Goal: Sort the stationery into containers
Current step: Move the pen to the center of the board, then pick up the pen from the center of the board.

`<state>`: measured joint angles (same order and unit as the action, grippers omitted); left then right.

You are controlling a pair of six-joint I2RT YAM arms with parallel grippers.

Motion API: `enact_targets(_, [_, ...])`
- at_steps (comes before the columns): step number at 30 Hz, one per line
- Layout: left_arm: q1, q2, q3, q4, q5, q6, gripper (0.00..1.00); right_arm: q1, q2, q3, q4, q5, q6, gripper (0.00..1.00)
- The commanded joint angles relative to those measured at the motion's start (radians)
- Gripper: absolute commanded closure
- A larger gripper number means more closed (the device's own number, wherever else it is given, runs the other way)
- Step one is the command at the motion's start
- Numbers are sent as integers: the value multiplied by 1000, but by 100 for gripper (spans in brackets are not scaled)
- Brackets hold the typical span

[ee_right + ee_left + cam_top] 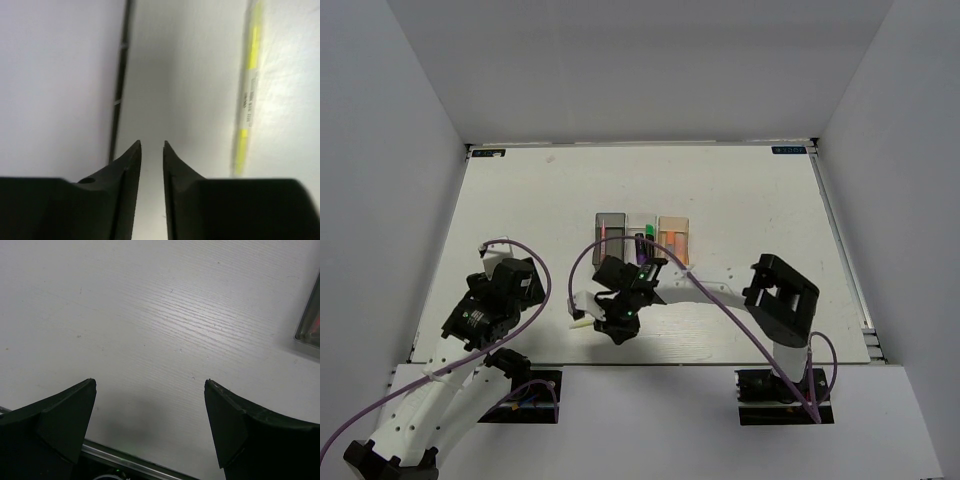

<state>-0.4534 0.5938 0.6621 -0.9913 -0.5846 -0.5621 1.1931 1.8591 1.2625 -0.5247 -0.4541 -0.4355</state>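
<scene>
White wood-grain tabletop, boxed in by plain white walls, fills my screens. My right gripper sits low over it, its black jaws parted by only a thin slit, and I see nothing between them. Just right of those fingers in the wrist view, and apart from them, the thin yellow pen with a pale printed middle lies flat on the table. Its long axis runs almost parallel to the fingers, away from the camera, with the far end leaning slightly right. I cannot tell which end is the tip. From overhead, this gripper is stretched across to left of centre, on the near side of the containers.

My left gripper hangs spread wide and holds nothing, over the table's left side.

Further out, three small rectangular plastic bins stand joined in a row mid-table. The smoky dark grey bin on the left holds a thin pink pen. The clear bin in the middle holds a green-capped highlighter. The translucent orange-tan bin on the right holds orange pieces. Their long axes run along the bins, away from the arms.
</scene>
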Motion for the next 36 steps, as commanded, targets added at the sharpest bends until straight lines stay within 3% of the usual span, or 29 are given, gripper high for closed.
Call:
enact_targets(1, [12, 3, -13, 25, -15, -5, 0, -18, -84, 97, -23, 134, -83, 71])
enact_targets(2, [15, 8, -21, 42, -5, 14, 0, -23, -87, 103, -15, 156, -113, 67])
enact_targets(5, [71, 113, -44, 159, 209, 48, 38, -53, -124, 83, 8, 218, -117, 67])
enact_targets(6, [114, 147, -45, 174, 242, 47, 66, -64, -133, 63, 17, 230, -111, 72])
enact_targets(8, [145, 273, -35, 239, 370, 31, 89, -73, -176, 31, 46, 261, -91, 81])
enact_targets(9, [181, 300, -19, 226, 397, 2, 100, -82, -185, 8, 66, 270, -74, 93])
enact_targets(11, [190, 406, -4, 291, 463, -5, 100, -96, -225, -21, 91, 311, -49, 100])
enact_targets(18, [150, 599, 80, 419, 477, -25, 99, -139, -334, -121, 133, 308, -3, 100])
enact_targets(21, [153, 642, 114, 434, 466, -30, 92, -159, -362, -156, 147, 302, 4, 100])
enact_targets(24, [153, 647, 125, 456, 457, -24, 80, -174, -379, -183, 157, 287, 11, 99])
enact_targets(27, [151, 667, 120, 511, 498, 19, 61, -190, -379, -193, 163, 270, 14, 96])
enact_targets(28, [151, 690, 137, 516, 526, 77, 55, -193, -379, -193, 161, 267, 17, 96])
enact_targets(29, [153, 699, 145, 520, 569, 99, 43, -202, -377, -192, 161, 259, 15, 94])
enact_targets(32, [151, 767, 179, 540, 672, 285, 23, -217, -379, -199, 161, 244, 18, 92])
enact_targets(33, [154, 781, 186, 542, 740, 319, 23, -219, -379, -204, 163, 241, 18, 92])
enact_targets(36, [148, 862, 241, 511, 769, 443, 22, -234, -383, -213, 158, 227, 20, 91])
